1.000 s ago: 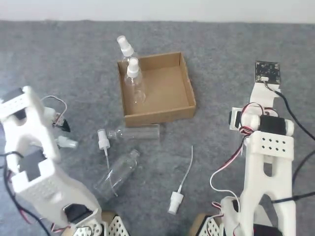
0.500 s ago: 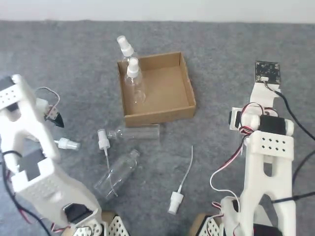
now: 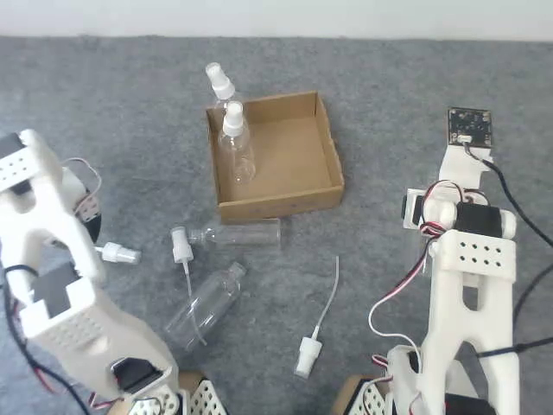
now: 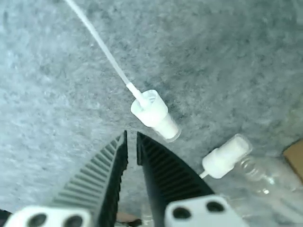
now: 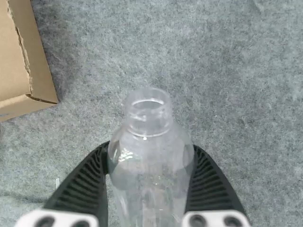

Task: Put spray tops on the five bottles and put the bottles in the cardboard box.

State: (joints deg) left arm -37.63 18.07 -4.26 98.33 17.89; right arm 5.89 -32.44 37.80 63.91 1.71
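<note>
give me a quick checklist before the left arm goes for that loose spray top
1. right gripper shut on the open bottle: ok
2. bottle neck bare, ready for a top: ok
3. spray top lying free just ahead of the left gripper: ok
4. left gripper open enough to take it: not ok, shut
5. room left in the cardboard box: ok

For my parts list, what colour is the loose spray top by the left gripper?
The spray top is white, clearest in the left wrist view.
</note>
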